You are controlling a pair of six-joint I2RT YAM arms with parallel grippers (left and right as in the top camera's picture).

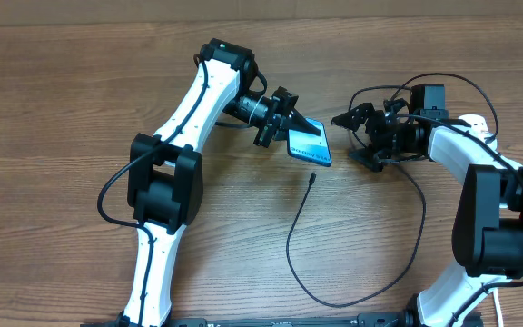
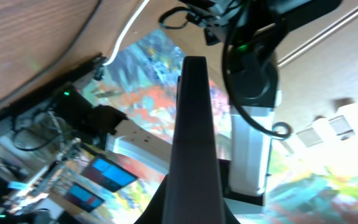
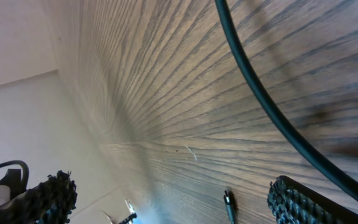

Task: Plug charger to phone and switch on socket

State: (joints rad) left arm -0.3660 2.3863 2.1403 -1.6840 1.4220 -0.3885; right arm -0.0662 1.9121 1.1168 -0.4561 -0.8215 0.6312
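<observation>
1. The left hand point(image 1: 291, 127) is clenched on the phone point(image 1: 310, 145), gripping it by its upper left edge.
2. The phone is held tilted over the middle of the worktop point(image 1: 62, 73). Its light blue screen and white band face up and toward the right arm. I cannot tell whether its lower edge touches the wood.
3. The right hand point(image 1: 357, 139) is released, its fingers spread wide and nothing between them. It faces the phone from just beside the phone's right edge, without touching it.
4. The charger point(image 1: 422, 213) lies on the worktop as one long black loop. From under the right hand it runs toward the near edge, curves left, then climbs back toward the phone.
5. Its connector tip point(image 1: 310, 179) rests on the wood just below the phone's lower corner, apart from both the phone and either hand.
6. In the right wrist view, the ridged pads point(image 3: 294, 202) stand far apart over the wood grain. The connector tip point(image 3: 229, 204) shows low between them, and a stretch of the charger point(image 3: 260, 93) crosses above the right-side pad.
</observation>
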